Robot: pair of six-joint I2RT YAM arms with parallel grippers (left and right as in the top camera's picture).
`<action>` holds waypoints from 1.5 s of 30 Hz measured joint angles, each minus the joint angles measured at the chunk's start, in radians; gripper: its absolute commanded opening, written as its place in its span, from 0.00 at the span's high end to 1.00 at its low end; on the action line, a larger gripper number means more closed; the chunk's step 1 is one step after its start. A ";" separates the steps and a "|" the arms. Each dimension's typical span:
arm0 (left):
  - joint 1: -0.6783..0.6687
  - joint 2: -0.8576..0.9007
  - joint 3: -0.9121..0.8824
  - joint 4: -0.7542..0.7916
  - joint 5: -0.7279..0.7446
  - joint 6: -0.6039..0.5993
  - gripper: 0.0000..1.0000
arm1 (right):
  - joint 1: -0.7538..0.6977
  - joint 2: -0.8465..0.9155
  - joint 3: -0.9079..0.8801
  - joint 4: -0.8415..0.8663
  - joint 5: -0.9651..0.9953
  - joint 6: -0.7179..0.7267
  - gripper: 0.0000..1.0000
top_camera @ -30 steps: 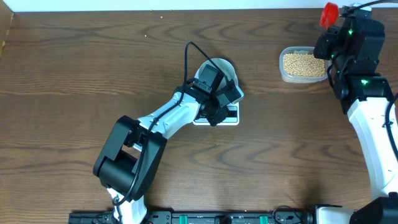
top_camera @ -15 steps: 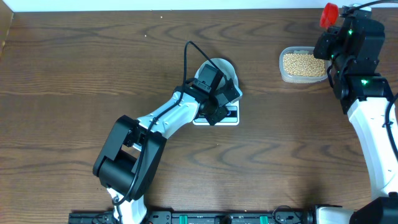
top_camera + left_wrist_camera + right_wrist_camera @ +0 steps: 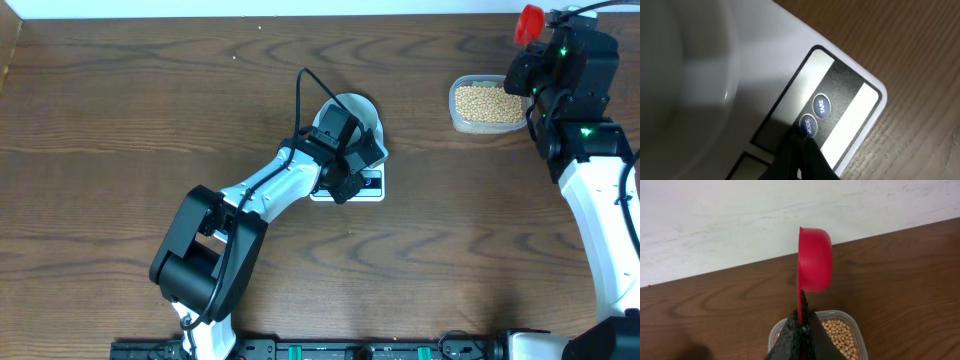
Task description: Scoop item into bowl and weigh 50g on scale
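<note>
The left fingers point(image 3: 787, 160), pinched shut and empty, rest their dark tips at the round blue MODE button point(image 3: 807, 126) of the flat, glossy white scale point(image 3: 775, 45) carrying the smooth pale bowl point(image 3: 358, 108). The right fingers point(image 3: 790, 340) clamp a red plastic scoop point(image 3: 815, 260) by its thin handle, above the clear tub point(image 3: 453, 105) of pea-sized tan beans point(image 3: 488, 102) on the wood-grain table point(image 3: 150, 100).

Left end effector point(image 3: 800, 140) closed, angled downward; right end effector point(image 3: 801, 324) clamped tight, arm extended.
</note>
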 measured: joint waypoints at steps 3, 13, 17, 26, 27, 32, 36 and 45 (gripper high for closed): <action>0.000 0.000 0.000 0.000 0.000 -0.004 0.93 | 0.000 0.000 0.000 0.000 0.000 0.000 0.99; 0.000 0.000 0.000 0.009 0.000 -0.007 0.93 | 0.000 0.000 0.000 -0.001 0.000 0.000 0.99; 0.000 0.006 0.000 0.024 0.001 -0.006 0.93 | 0.000 0.000 0.000 -0.005 0.000 0.000 0.99; 0.000 0.008 0.000 0.024 0.001 -0.007 0.93 | 0.000 0.000 0.000 -0.004 0.000 0.000 0.99; 0.000 0.008 0.000 0.023 0.001 -0.007 0.93 | 0.000 0.000 0.000 -0.005 0.000 0.000 0.99; 0.000 0.008 0.000 0.017 0.001 -0.010 0.93 | 0.000 0.000 0.000 -0.005 0.000 0.000 0.99; 0.000 0.008 0.001 0.003 0.003 -0.010 0.93 | 0.000 0.000 0.000 -0.005 0.000 0.000 0.99; 0.001 0.008 0.001 0.002 0.004 -0.011 0.93 | 0.000 0.000 0.000 -0.004 0.000 0.000 0.99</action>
